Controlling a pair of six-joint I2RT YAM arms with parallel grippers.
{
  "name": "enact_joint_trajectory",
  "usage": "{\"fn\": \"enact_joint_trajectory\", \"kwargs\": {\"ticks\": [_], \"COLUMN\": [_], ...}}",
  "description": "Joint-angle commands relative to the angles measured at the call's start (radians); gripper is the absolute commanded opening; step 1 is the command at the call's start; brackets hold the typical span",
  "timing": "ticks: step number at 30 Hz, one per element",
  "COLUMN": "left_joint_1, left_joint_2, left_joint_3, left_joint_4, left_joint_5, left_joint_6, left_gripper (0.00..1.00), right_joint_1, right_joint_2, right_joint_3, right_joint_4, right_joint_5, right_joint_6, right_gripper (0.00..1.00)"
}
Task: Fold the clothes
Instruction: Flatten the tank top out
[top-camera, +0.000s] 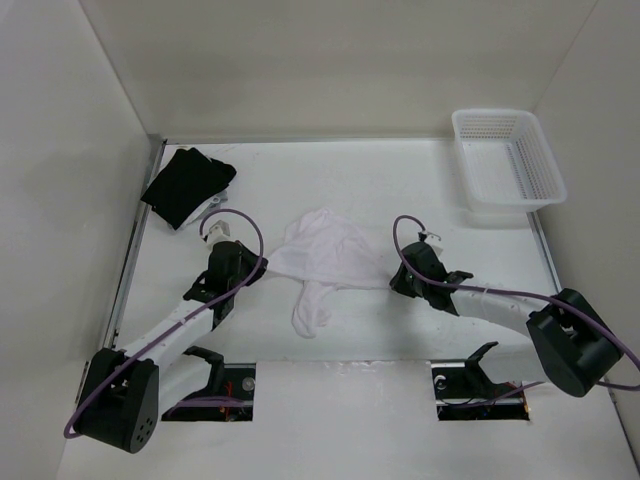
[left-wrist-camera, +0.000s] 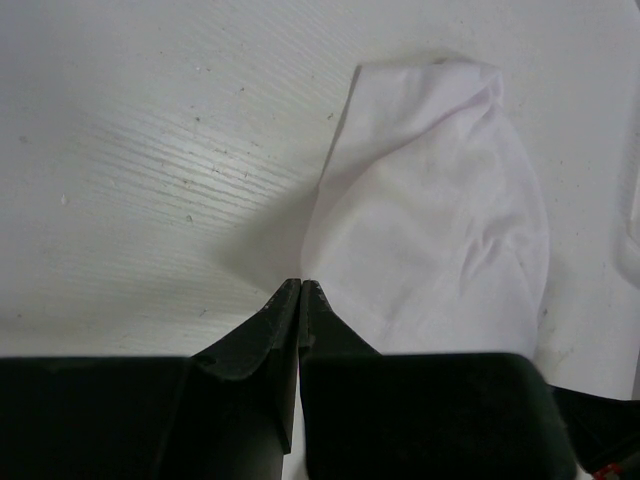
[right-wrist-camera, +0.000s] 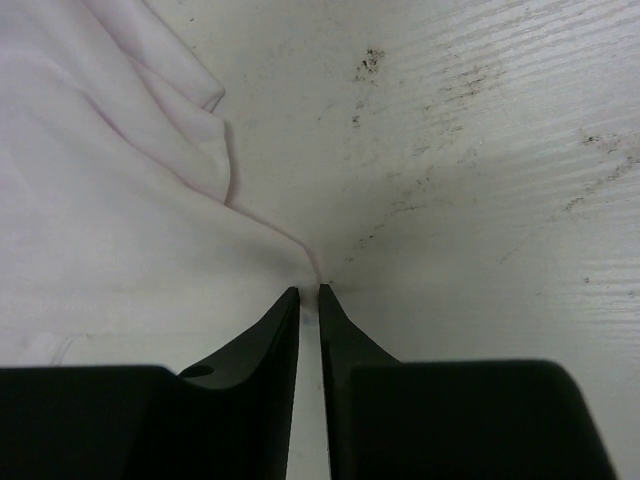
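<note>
thin white limp fabric shirt (top-camera: 322, 255) lies bunched in the middle of the counter (top-camera: 400, 190). left fingers (left-wrist-camera: 296, 300) together, apparently pinching its edge. right fingers (right-wrist-camera: 290, 312) a sliver apart at its corner, grip unclear. seat that pinch, then spread outward low and evenly.

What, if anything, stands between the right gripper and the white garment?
Nothing visible does. The right gripper meets a drawn-out corner of the white garment directly. The black garment pile and the basket lie well away.
</note>
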Motion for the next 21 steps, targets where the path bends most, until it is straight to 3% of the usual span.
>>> {"fn": "enact_joint_trajectory", "kwargs": {"ticks": [1, 8, 13, 17, 21], "left_joint_1": [-0.007, -0.013, -0.019, -0.046, -0.064], "left_joint_2": [-0.017, -0.041, -0.159, -0.309, -0.409], "left_joint_3": [0.016, 0.03, 0.121, 0.293, 0.503], "left_joint_4": [0.037, 0.033, -0.034, -0.124, -0.187], "left_joint_5": [-0.008, -0.024, -0.026, -0.047, -0.093], "left_joint_6": [-0.011, -0.023, -0.047, -0.044, -0.023], "left_gripper": [0.0, 0.0, 0.0, 0.0, 0.0], "right_joint_1": [0.003, -0.039, -0.043, -0.048, -0.014], "right_joint_2": [-0.004, -0.018, -0.292, -0.542, -0.636], "right_joint_3": [-0.004, -0.008, 0.024, 0.232, 0.502], "right_joint_4": [0.045, 0.106, 0.057, -0.168, -0.309], "right_joint_5": [-0.033, -0.096, -0.07, -0.008, 0.063], "right_joint_6": [0.0, -0.029, -0.092, -0.185, -0.267], "right_gripper": [0.16, 0.02, 0.0, 0.0, 0.0]}}
